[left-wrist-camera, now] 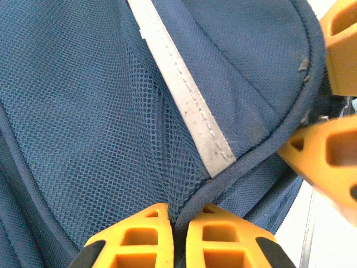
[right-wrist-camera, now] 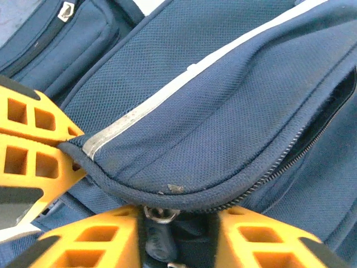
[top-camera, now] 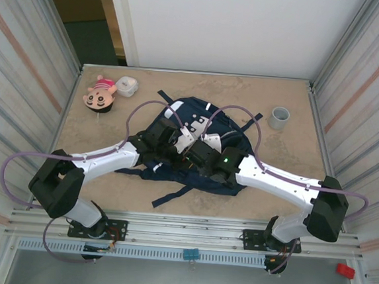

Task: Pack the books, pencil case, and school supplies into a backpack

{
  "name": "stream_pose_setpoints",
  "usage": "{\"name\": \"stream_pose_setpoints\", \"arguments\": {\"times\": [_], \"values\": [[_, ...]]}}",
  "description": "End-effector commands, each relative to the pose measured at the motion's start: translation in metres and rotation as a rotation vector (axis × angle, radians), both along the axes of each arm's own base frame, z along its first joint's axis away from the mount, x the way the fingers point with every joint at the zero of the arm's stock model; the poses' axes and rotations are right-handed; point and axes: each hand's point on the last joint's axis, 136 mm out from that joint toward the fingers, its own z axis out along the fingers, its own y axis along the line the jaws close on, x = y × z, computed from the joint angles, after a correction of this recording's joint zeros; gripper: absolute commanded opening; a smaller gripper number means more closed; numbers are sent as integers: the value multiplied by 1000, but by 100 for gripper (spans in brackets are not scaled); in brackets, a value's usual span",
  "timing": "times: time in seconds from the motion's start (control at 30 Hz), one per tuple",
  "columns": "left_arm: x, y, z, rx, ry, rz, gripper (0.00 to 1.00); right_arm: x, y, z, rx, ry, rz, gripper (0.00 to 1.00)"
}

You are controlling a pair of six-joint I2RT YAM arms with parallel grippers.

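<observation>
The navy blue backpack (top-camera: 187, 112) lies in the middle of the table, with both arms reaching over it. My left gripper (left-wrist-camera: 177, 216) is shut on the backpack's (left-wrist-camera: 83, 111) corded edge, beside a pale stripe (left-wrist-camera: 189, 106). My right gripper (right-wrist-camera: 177, 220) straddles the dark zipper pull (right-wrist-camera: 160, 237) under the flap's piping on the backpack (right-wrist-camera: 223, 100). Its jaws stand apart, with the pull against the left finger. The two grippers are close together: the right one's fingers (left-wrist-camera: 329, 159) show in the left wrist view, and the left one's fingers (right-wrist-camera: 28, 139) show in the right wrist view. In the top view, left gripper (top-camera: 176, 141) and right gripper (top-camera: 197, 150) meet.
A pink doll head (top-camera: 99, 93) and a white round object (top-camera: 126, 86) sit at the table's back left. A grey cup (top-camera: 279, 117) stands at the back right. Dark straps (top-camera: 171, 195) trail toward the front edge. Ribbed walls close in both sides.
</observation>
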Motion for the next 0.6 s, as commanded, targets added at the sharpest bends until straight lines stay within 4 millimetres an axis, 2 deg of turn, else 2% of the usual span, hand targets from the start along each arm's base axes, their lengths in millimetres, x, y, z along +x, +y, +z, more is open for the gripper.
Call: {"name": "stream_pose_setpoints", "arguments": {"times": [0.0,0.13,0.3,0.43,0.57], "values": [[3,-7,21,-56,5,-12,0,8,-9,13,-31,-40,-31,27],[4,-5,19,-45,2,-6,0,8,-10,16,-10,-19,-37,13],[4,-3,14,-28,-1,1,0,6,-6,15,85,67,-35,1],[4,-1,11,-17,-1,1,0,6,-7,21,143,101,-35,0],[4,1,7,0,-8,-1,0,9,-25,22,123,123,-63,0]]}}
